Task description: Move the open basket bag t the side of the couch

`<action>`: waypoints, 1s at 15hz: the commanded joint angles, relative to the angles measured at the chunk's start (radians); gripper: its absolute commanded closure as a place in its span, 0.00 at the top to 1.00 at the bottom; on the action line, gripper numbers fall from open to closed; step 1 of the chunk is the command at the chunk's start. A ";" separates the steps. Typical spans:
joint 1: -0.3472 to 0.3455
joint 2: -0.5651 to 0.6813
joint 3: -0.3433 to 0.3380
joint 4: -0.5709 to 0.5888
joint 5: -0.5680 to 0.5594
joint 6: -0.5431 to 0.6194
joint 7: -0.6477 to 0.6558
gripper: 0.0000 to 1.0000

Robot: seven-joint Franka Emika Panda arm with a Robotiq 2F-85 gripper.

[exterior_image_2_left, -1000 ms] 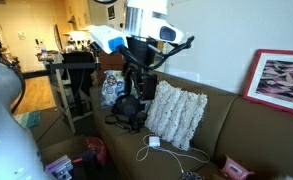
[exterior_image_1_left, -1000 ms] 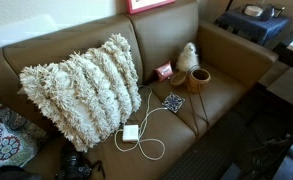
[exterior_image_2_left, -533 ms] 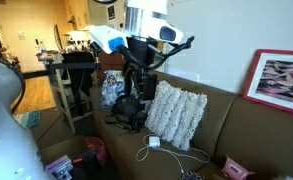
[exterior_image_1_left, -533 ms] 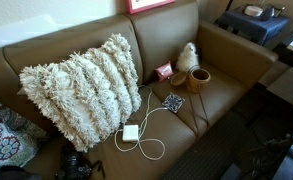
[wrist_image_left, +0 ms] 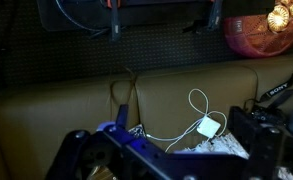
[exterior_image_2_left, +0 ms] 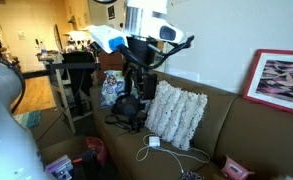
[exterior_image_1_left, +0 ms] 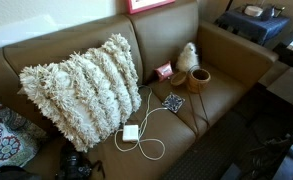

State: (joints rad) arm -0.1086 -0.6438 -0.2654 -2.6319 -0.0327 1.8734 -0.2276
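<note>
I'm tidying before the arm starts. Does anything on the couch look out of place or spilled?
Nothing looks spilled or damaged. The oddity is a white charger with its cable trailing in loose loops across the couch seat, in front of the shaggy pillow. The open basket bag stands upright.

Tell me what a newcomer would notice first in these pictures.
The big shaggy cream pillow draws the eye first; it leans against the back of the brown leather couch. Next, a white charger with its looping cable lies on the seat in front of it, and the small woven basket stands near the couch arm.
</note>
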 commanded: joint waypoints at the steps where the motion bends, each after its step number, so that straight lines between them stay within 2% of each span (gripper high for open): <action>1: -0.009 0.040 0.017 0.024 0.007 0.043 -0.005 1.00; 4: 0.005 0.121 0.015 0.094 0.028 0.105 0.002 1.00; 7: 0.022 0.257 0.010 0.219 0.057 0.147 -0.003 1.00; 8: 0.051 0.326 0.040 0.256 0.089 0.191 0.034 1.00; 10: 0.062 0.426 0.054 0.347 0.115 0.214 0.046 1.00; 15: 0.052 0.726 0.103 0.629 0.145 0.228 0.099 1.00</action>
State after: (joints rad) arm -0.0360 -0.1123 -0.1763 -2.1852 0.0717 2.1031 -0.1293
